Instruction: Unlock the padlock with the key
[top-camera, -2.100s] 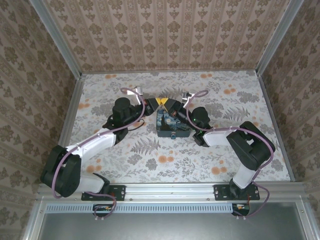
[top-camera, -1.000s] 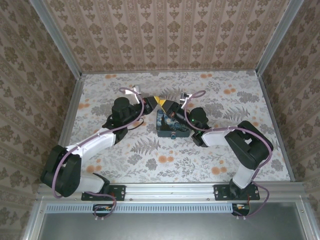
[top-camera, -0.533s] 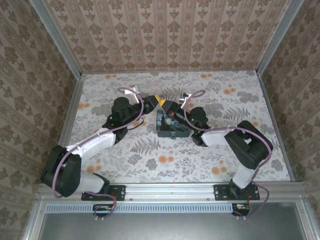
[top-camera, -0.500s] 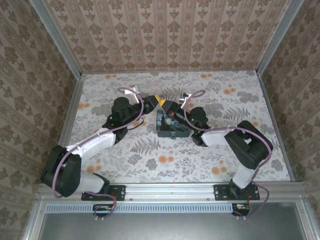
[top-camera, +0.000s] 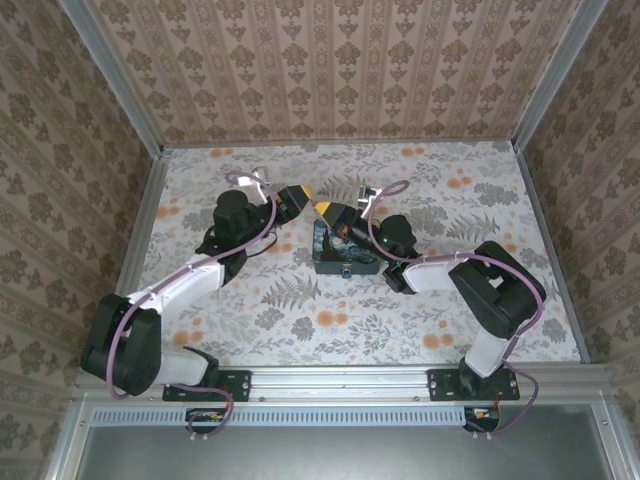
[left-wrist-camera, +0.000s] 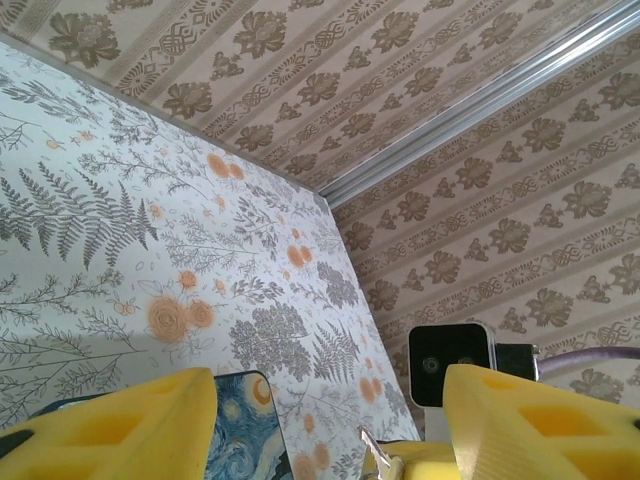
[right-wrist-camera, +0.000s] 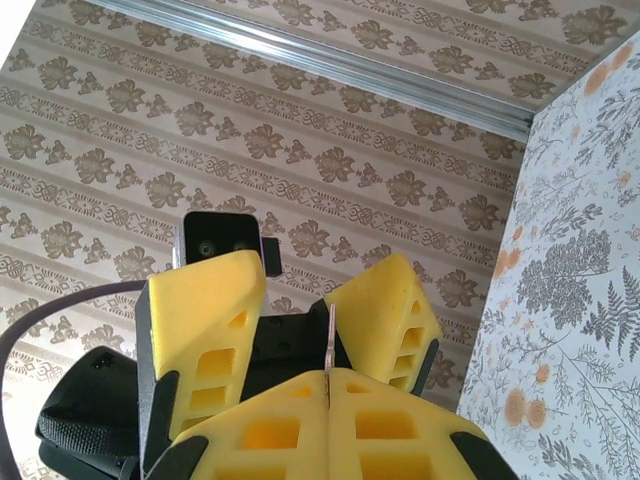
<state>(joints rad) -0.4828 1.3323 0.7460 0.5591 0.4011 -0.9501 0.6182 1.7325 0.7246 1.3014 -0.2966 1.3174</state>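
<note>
Metal key pinched in right claw, long axis straight outward

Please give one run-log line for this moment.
left pincer: open | right pincer: shut on thin metal key | dark-blue painted box: near pincers

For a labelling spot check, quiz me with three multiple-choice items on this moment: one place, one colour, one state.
1. Where is the dark-blue box? A) mid-table, beside the right gripper B) far left corner C) on the front rail
2. What colour are the grippers' fingers? A) red B) yellow C) white
3. How do the jaws of the left gripper stand? A) clamped on the box B) shut, empty C) wide open
Answers: 1A, the top view shows it there; 2B, both wrist views show yellow; 3C, its fingers stand far apart, while the right gripper pinches the key.
</note>
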